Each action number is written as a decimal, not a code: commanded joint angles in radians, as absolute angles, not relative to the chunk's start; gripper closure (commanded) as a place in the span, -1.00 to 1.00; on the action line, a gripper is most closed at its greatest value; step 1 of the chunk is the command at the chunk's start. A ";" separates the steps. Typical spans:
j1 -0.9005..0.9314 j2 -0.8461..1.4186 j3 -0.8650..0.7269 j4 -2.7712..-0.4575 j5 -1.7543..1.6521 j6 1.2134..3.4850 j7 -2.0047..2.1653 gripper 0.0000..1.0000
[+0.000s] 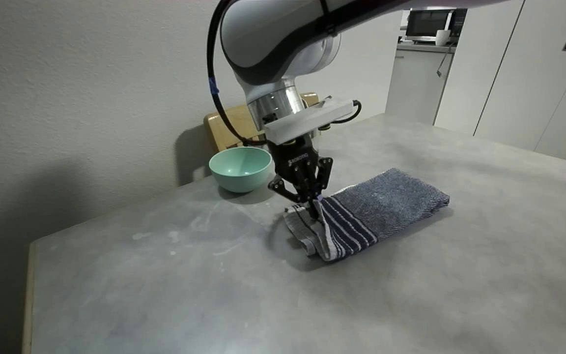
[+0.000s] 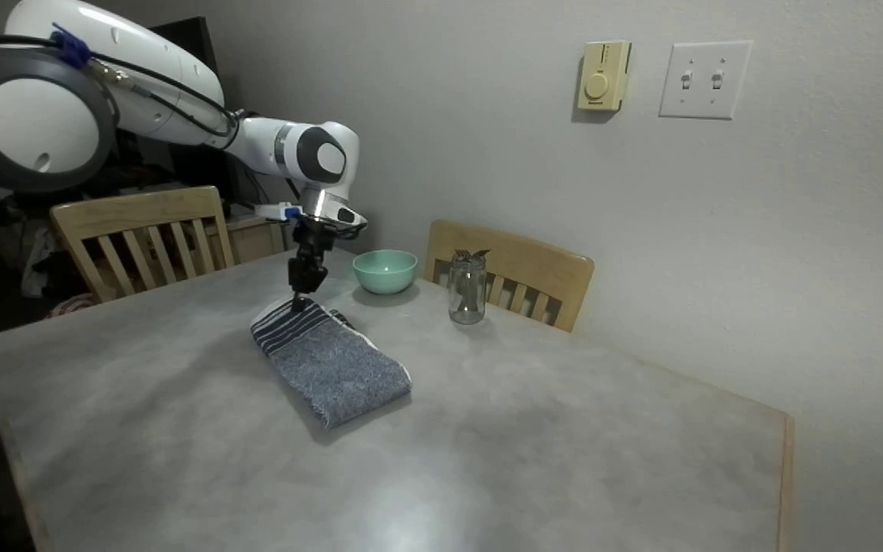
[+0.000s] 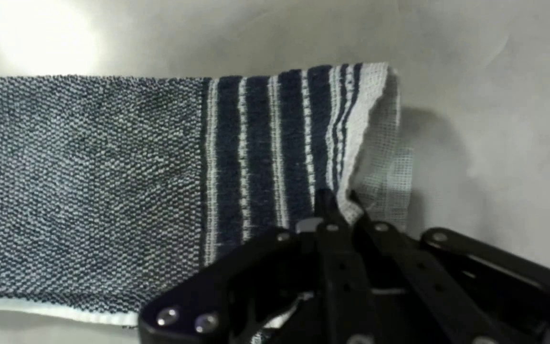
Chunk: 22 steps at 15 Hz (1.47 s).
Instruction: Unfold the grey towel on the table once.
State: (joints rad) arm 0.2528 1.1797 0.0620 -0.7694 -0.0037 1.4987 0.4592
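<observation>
The grey towel (image 1: 391, 196) lies folded on the light grey table (image 1: 165, 285), with its navy and white striped end under my gripper (image 1: 315, 209). The towel shows in both exterior views (image 2: 342, 368) and in the wrist view (image 3: 89, 191). In the wrist view my gripper (image 3: 344, 203) is closed on the white edge of the top layer at the striped end. That edge is pinched and raised a little. A lower layer shows beneath it and sticks out past it. The gripper's fingertips are partly hidden in the cloth in an exterior view (image 2: 299, 302).
A teal bowl (image 1: 240, 169) stands close beside the gripper, near the wall. A glass jar with cutlery (image 2: 467, 291) stands near the table's edge. Wooden chairs stand at the table, one (image 2: 518, 264) behind the jar and another (image 2: 142, 218) beyond the far edge.
</observation>
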 commanded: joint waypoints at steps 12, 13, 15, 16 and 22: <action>0.153 1.087 0.176 -0.800 0.042 1.533 0.054 0.97; 0.143 1.073 0.180 -0.812 0.038 1.526 0.015 0.97; 0.120 1.048 0.191 -0.836 0.032 1.518 -0.089 0.97; 0.103 1.029 0.198 -0.859 0.031 1.519 -0.160 0.97; -0.011 0.873 0.210 -1.064 0.028 1.521 -0.496 0.97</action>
